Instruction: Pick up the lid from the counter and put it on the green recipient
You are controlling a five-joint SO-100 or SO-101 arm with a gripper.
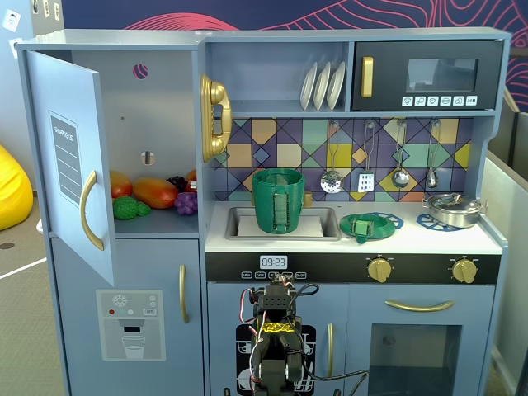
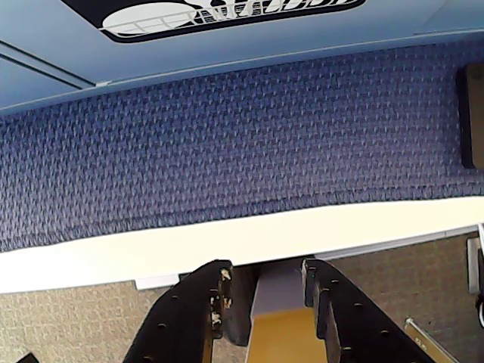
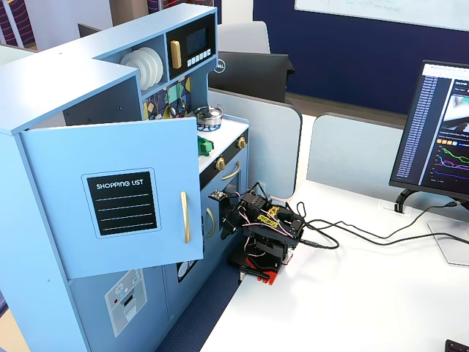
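Tool [image 2: 265, 291] empty, parted; flat green knobbed lid [image 1: 360, 226] on counter.

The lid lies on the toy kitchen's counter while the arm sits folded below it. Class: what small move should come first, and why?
Probably raise the arm toward the counter. The lid rests tilted on a blue burner ring, right of the green pot in the sink, while the gripper points at the carpet, fingers slightly apart and holding nothing.
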